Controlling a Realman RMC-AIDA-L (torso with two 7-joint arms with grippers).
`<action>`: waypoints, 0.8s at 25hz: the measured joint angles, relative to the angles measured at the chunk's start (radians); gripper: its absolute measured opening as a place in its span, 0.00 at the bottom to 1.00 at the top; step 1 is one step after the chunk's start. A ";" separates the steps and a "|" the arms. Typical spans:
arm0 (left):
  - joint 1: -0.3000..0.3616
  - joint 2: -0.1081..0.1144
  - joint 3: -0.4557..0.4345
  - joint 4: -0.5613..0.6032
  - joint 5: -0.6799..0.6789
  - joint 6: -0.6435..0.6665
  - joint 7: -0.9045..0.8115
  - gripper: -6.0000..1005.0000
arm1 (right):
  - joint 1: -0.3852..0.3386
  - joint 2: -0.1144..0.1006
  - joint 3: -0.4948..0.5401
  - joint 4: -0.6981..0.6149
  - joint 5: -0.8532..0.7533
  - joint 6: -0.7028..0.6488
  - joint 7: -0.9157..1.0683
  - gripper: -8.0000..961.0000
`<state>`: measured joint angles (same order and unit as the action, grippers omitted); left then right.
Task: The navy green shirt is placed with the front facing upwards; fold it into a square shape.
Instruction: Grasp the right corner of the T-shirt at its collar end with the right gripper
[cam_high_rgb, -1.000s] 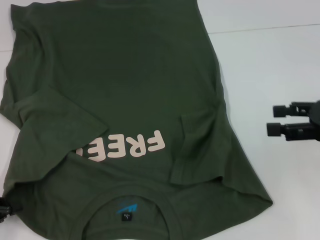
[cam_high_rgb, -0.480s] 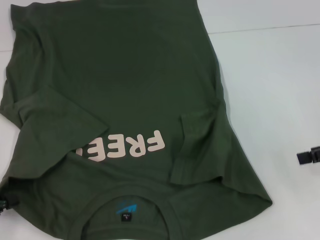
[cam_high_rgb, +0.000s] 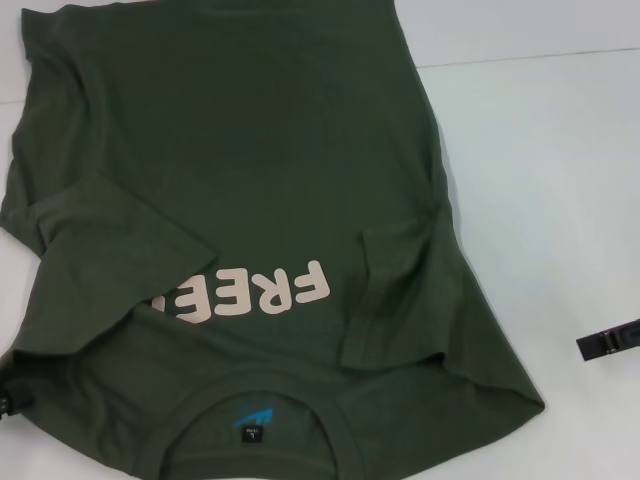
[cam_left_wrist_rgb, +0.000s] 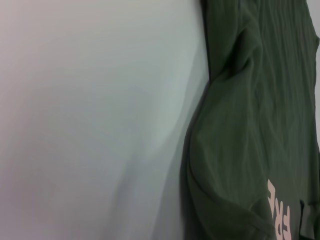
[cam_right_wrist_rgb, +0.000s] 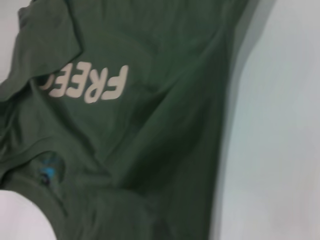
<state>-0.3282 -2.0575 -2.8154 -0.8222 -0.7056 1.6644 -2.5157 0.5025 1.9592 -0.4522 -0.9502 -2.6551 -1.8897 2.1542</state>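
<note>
The navy green shirt (cam_high_rgb: 250, 180) lies front up on the white table (cam_high_rgb: 540, 180), collar (cam_high_rgb: 330, 425) nearest me. Its pink "FREE" lettering (cam_high_rgb: 250, 297) is partly covered by the left sleeve (cam_high_rgb: 110, 240), which is folded inward. The right sleeve (cam_high_rgb: 395, 290) is folded in too. A blue logo (cam_high_rgb: 252, 413) shows inside the neck. Only a black tip of my right gripper (cam_high_rgb: 608, 342) shows at the right edge, off the cloth. A sliver of my left gripper (cam_high_rgb: 8, 402) sits at the shirt's near left corner. The wrist views show the shirt (cam_left_wrist_rgb: 255, 125) (cam_right_wrist_rgb: 150, 140) from each side.
A seam line (cam_high_rgb: 530, 57) crosses the white table at the back right. Bare tabletop (cam_left_wrist_rgb: 90, 125) lies left of the shirt and bare tabletop (cam_right_wrist_rgb: 280, 125) lies to its right.
My right gripper has drawn back to the right and lower, from well inside the head view to its edge. The shirt has barely moved.
</note>
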 joint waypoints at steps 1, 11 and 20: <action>0.000 0.000 -0.001 0.000 0.000 0.000 0.000 0.03 | 0.002 0.000 -0.002 0.008 0.000 -0.001 0.000 0.89; -0.001 0.005 -0.002 0.000 0.000 0.002 0.002 0.03 | 0.004 0.013 -0.037 0.117 0.007 0.035 -0.058 0.89; -0.006 0.007 -0.003 0.000 0.000 0.001 0.003 0.03 | 0.005 0.015 -0.031 0.200 0.009 0.090 -0.077 0.89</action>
<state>-0.3340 -2.0508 -2.8179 -0.8223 -0.7057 1.6651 -2.5130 0.5073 1.9746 -0.4832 -0.7502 -2.6456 -1.7993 2.0772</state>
